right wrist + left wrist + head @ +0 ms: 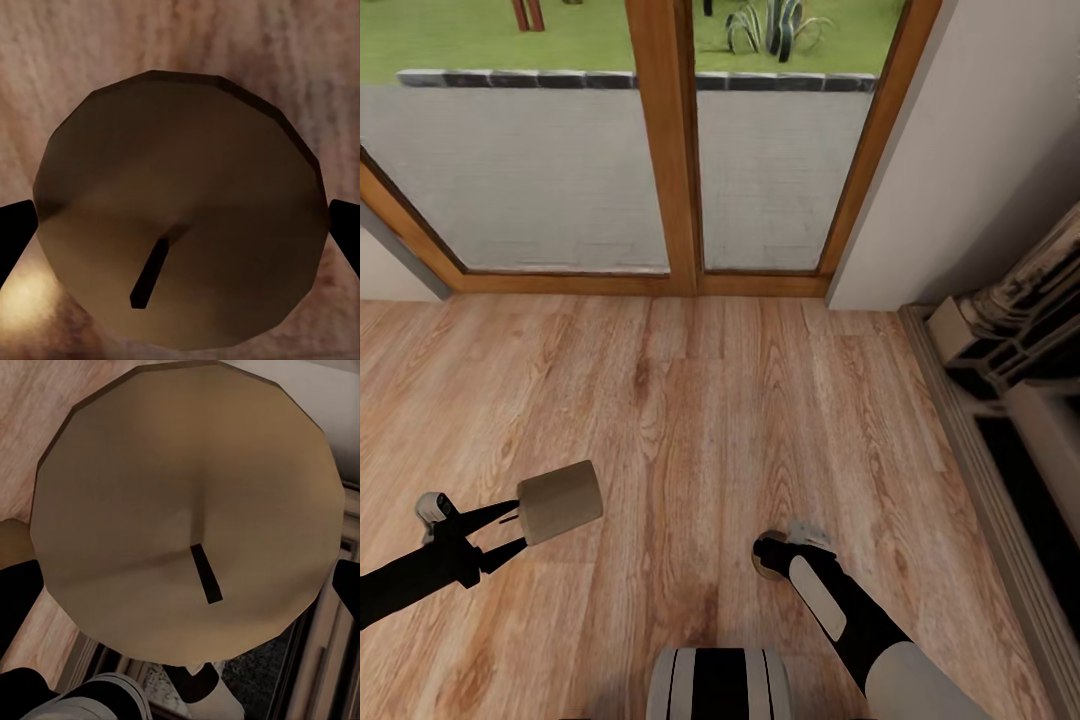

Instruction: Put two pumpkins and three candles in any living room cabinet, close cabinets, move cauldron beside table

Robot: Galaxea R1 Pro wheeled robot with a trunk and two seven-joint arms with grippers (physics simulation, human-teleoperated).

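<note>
l gripper [510, 535] clamps candle [560, 501] btwn fingers; r gripper [765, 560] pinches 2nd candle [180, 217].

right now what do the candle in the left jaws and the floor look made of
The candle looks like matte wax, tan-brown: smooth, dull sides with no shine, and in the left wrist view a dark wick stands on its flat top. The floor looks like varnished wood planks: warm grain streaks, knots and seams between boards. Both are simulator renders, so this is by look only.
</note>
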